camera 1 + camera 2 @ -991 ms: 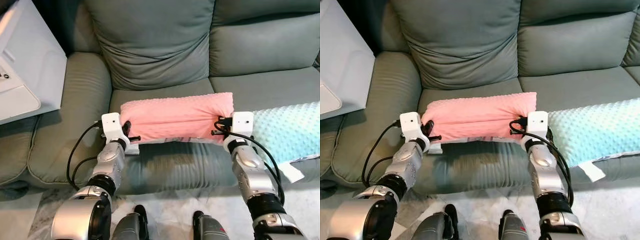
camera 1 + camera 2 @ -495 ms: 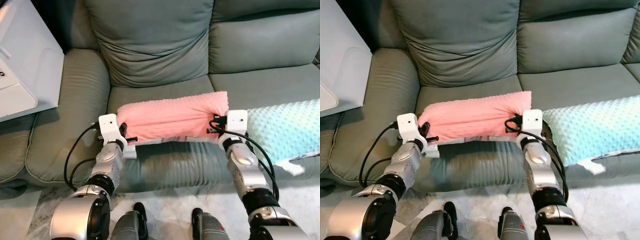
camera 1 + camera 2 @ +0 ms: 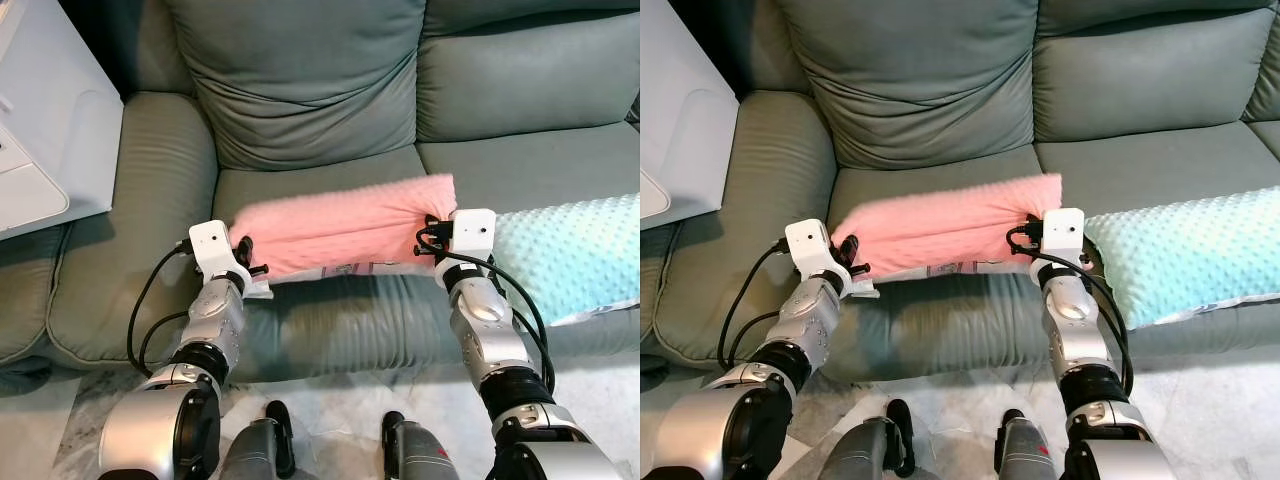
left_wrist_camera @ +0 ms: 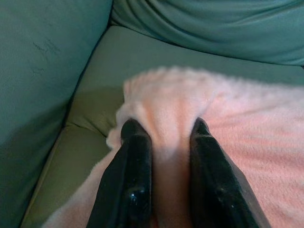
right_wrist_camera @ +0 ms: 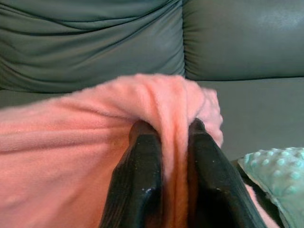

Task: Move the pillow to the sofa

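Note:
A pink fleece pillow [image 3: 340, 225] hangs stretched between my two arms, just above the front of the grey-green sofa's left seat cushion [image 3: 300, 180]. My left gripper [image 4: 164, 130] is shut on the pillow's left end, and pink fabric bulges between its black fingers [image 4: 135, 161]. At the other end my right gripper [image 5: 166, 128] is shut on a fold of the pillow. In the head views the left gripper [image 3: 243, 258] and right gripper [image 3: 428, 240] sit at the pillow's two corners.
A mint dotted pillow [image 3: 575, 255] lies on the right seat cushion, touching my right wrist. A large back cushion [image 3: 300, 70] leans behind the left seat. The sofa's left armrest [image 3: 150, 190] and a white appliance [image 3: 40, 120] stand to the left. Pale floor lies below.
The camera has drawn closer to the sofa. Both arms have carried the pink pillow a little way over the seat. Both grips are unchanged.

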`<state>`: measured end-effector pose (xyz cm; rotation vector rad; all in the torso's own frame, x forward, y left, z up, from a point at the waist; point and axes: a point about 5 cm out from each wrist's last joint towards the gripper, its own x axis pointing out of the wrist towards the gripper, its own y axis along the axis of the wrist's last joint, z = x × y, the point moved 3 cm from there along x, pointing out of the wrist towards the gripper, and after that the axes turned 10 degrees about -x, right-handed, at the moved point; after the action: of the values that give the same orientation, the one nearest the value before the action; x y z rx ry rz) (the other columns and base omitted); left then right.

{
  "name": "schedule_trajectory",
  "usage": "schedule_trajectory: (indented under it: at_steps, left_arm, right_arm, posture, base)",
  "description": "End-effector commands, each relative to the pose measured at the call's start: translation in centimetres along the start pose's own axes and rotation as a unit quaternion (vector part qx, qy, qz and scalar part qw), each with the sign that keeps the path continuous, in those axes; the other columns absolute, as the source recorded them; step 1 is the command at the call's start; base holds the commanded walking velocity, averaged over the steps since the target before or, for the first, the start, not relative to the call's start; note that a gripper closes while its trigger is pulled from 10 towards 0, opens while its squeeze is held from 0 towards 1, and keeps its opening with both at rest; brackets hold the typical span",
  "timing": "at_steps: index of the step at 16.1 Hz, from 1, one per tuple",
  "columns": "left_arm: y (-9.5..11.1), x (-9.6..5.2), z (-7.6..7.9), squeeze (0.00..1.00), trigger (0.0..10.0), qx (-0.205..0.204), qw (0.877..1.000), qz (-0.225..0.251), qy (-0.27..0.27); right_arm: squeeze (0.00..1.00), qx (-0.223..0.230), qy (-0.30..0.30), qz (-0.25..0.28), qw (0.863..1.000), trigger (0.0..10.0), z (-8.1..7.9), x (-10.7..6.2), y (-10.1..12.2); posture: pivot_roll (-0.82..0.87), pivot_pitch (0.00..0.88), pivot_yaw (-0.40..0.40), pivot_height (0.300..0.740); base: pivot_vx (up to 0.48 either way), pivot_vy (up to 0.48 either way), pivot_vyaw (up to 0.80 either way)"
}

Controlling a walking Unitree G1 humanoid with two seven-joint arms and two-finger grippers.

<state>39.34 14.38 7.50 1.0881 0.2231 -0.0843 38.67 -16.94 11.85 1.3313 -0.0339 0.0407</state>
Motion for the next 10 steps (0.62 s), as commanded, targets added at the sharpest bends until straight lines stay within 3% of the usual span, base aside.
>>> schedule_trajectory:
  at_steps: [1,10]
  left_arm:
    - [-0.6,-0.4,-1.8,1.00,10.0,-0.008,1.000,-0.005,0.027]
    - [-3.1,-1.9,-4.1,1.00,10.0,0.007,0.999,-0.032,0.021]
  right_arm:
    - [1.00,0.001,-0.026,-0.004,1.000,10.0,1.1,-0.2,-0.4]
    - [1.00,0.009,-0.022,-0.001,1.000,10.0,0.5,-0.1,-0.3]
  posture:
    - [-0.07,0.347,0.108,0.740]
    - [-0.06,0.341,0.109,0.740]
  base:
    - [0.000,0.000,0.00]
    - [0.000,0.000,0.00]
